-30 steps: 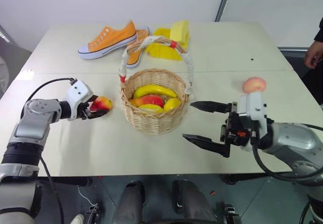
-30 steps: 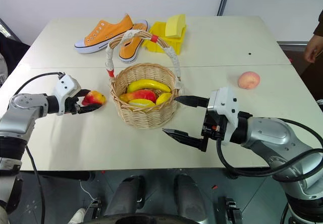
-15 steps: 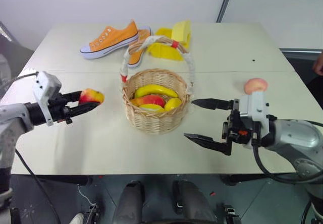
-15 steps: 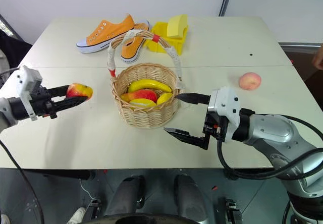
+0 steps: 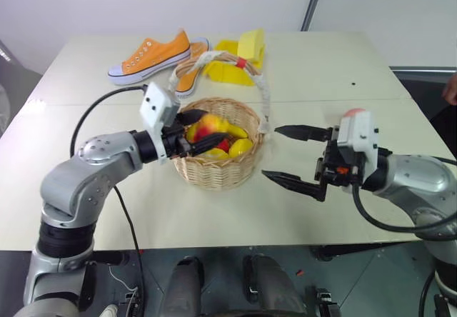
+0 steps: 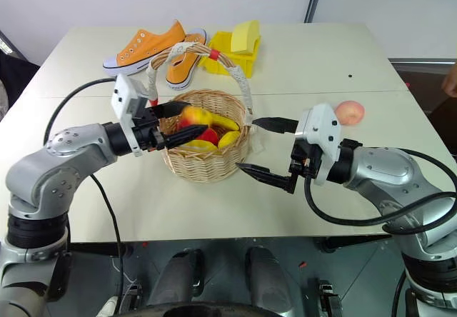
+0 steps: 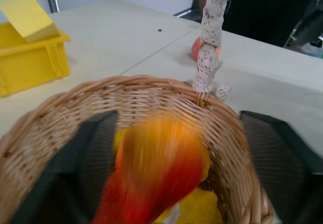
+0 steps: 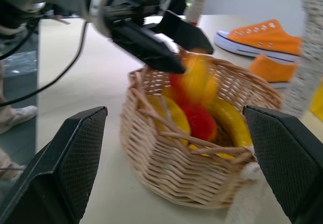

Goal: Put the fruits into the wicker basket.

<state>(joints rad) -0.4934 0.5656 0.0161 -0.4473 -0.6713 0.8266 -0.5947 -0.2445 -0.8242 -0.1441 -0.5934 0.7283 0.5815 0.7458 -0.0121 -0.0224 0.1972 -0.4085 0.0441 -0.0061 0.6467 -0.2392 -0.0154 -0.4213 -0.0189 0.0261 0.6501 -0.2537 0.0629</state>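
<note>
Red-and-yellow pointed toy mango (image 5: 208,125), carried in from frame left, is now dropping from left tool's (image 5: 198,129) parting fingers into round tan wicker basket (image 5: 214,170), centre; pink peach (image 6: 350,111) is waiting on counter (image 6: 357,53) behind wide-open, empty right tool (image 6: 260,149).

My own right arm hides most of the peach (image 5: 355,111). The mango (image 7: 156,173) over the basket (image 7: 166,95) is a blur between my left fingers (image 7: 88,148).
</note>
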